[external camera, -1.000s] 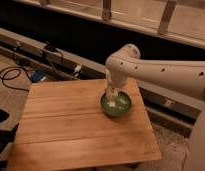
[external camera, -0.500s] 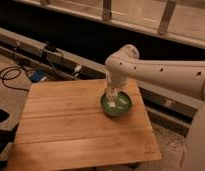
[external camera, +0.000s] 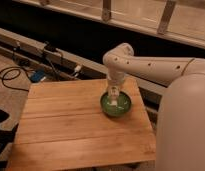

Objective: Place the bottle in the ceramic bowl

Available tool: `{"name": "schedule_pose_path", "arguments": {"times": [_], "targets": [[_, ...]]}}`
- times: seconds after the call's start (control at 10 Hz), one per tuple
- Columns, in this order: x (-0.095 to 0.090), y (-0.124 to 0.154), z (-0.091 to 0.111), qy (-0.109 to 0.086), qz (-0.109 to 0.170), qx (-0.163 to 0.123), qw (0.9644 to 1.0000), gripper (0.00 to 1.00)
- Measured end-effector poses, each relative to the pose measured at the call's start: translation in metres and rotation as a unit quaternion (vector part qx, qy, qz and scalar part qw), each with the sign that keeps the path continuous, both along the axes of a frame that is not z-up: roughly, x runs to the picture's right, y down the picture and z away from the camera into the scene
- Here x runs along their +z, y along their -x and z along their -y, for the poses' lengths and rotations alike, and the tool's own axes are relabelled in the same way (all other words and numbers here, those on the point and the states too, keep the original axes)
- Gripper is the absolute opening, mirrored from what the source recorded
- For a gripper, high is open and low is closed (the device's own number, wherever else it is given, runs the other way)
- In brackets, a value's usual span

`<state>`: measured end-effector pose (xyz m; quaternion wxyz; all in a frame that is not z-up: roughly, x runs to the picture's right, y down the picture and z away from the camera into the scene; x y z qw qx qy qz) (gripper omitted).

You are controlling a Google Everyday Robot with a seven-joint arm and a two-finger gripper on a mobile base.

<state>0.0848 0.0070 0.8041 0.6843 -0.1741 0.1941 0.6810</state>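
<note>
Wood was what filled your view here, one slatted wooden table [external camera: 71, 125] taking up most of the floor space; over its far right part hung your one white arm [external camera: 146, 65], reaching in from the right and bending straight down; under it sat one green ceramic bowl [external camera: 125, 107], glossy, near the table's far right corner; your gripper [external camera: 114, 98] was well above the bowl's rim, jaws drawn in tight; a pale slim shape at its tip looked like the one bottle [external camera: 114, 103], hanging roughly upright over the bowl, though you couldn't tell cleanly where finger ended and bottle began. By my reading you were at the placing step itself, bottle held over the bowl and not yet let go; the next move called for lowering it and spreading the jaws so the bottle rested on the bowl's floor, then lifting straight up clear of the rim without nudging it.
</note>
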Motion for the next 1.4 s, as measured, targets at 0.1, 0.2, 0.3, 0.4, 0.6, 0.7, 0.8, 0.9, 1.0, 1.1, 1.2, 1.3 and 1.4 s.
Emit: {"name": "schedule_pose_path", "arguments": {"times": [0.1,0.2,0.3,0.4,0.6,0.7,0.8,0.9,1.0,1.1,1.2,1.3,1.4], "targets": [[0.011,-0.006,-0.008,0.016,-0.008,0.002,0.9998,0.0],[0.021,-0.017,-0.019,0.033,-0.02,0.004,0.9993,0.0],[0.026,-0.025,-0.026,0.044,-0.027,0.009,0.9986,0.0],[0.029,-0.031,-0.034,0.055,-0.032,0.015,0.9979,0.0],[0.028,-0.039,-0.038,0.06,-0.036,0.02,0.9973,0.0],[0.029,-0.037,-0.038,0.06,-0.035,0.019,0.9974,0.07],[0.029,-0.035,-0.038,0.06,-0.033,0.021,0.9974,0.16],[0.029,-0.036,-0.038,0.06,-0.034,0.021,0.9974,0.25],[0.029,-0.038,-0.038,0.06,-0.035,0.022,0.9974,0.35],[0.029,-0.037,-0.038,0.06,-0.035,0.022,0.9973,0.47],[0.029,-0.037,-0.039,0.06,-0.035,0.022,0.9973,0.55],[0.029,-0.035,-0.038,0.06,-0.034,0.021,0.9974,0.67],[0.029,-0.035,-0.038,0.06,-0.034,0.021,0.9974,0.75]]}}
